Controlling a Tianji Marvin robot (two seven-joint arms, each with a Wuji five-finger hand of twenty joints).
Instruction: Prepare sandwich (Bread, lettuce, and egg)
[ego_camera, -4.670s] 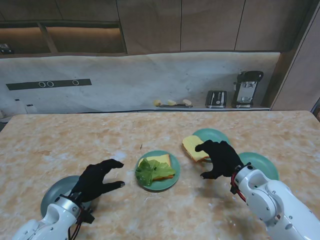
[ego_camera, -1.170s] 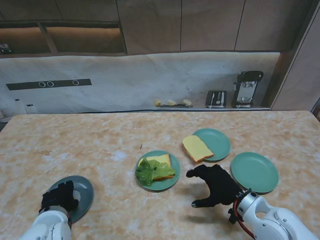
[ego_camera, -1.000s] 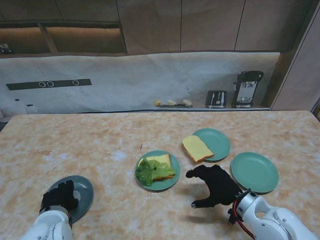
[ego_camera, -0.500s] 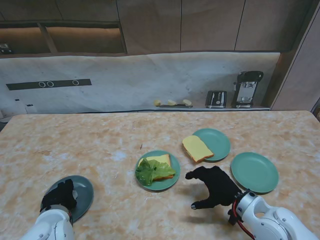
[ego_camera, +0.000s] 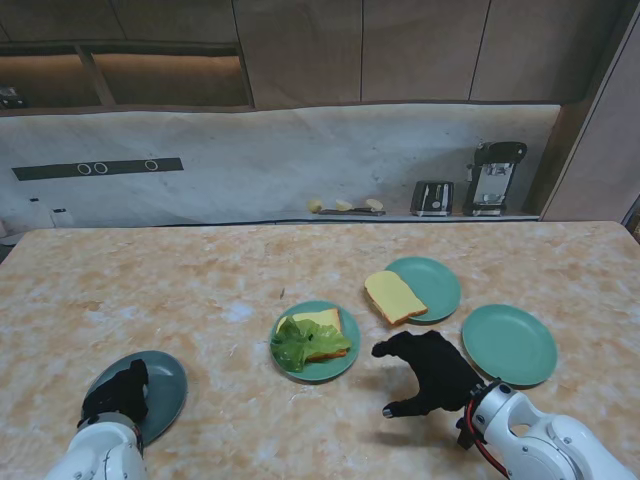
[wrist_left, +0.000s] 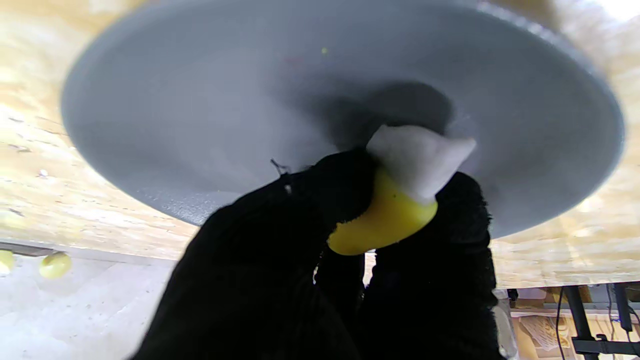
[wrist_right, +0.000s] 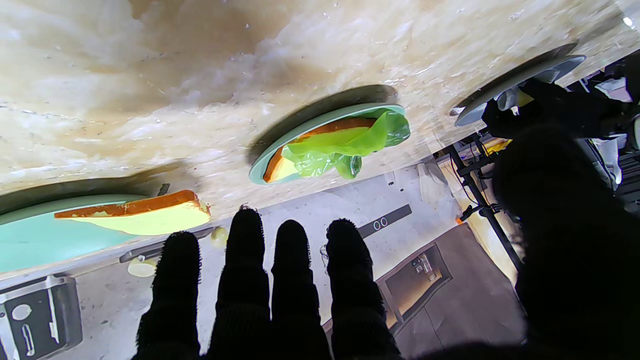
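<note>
A slice of bread with lettuce (ego_camera: 300, 340) on it lies on the middle green plate (ego_camera: 340, 368). A second bread slice (ego_camera: 393, 296) rests half on the farther green plate (ego_camera: 438, 285). My left hand (ego_camera: 116, 391) sits over the grey plate (ego_camera: 170, 385) at the near left. In the left wrist view my left hand (wrist_left: 345, 240) is shut on a white and yellow egg piece (wrist_left: 400, 195), just above the grey plate (wrist_left: 200, 110). My right hand (ego_camera: 428, 370) hovers open between the middle plate and the empty right plate (ego_camera: 512, 345).
A toaster (ego_camera: 432, 197) and a coffee machine (ego_camera: 493, 178) stand on the back counter, beside small yellow items (ego_camera: 344, 205). The marble table (ego_camera: 200, 280) runs wide to the left and far side.
Since 4.7 s ago my left hand pulled back over the grey plate and closed, and my right hand drew back from the second bread slice. In the last second only my left hand moved, closing.
</note>
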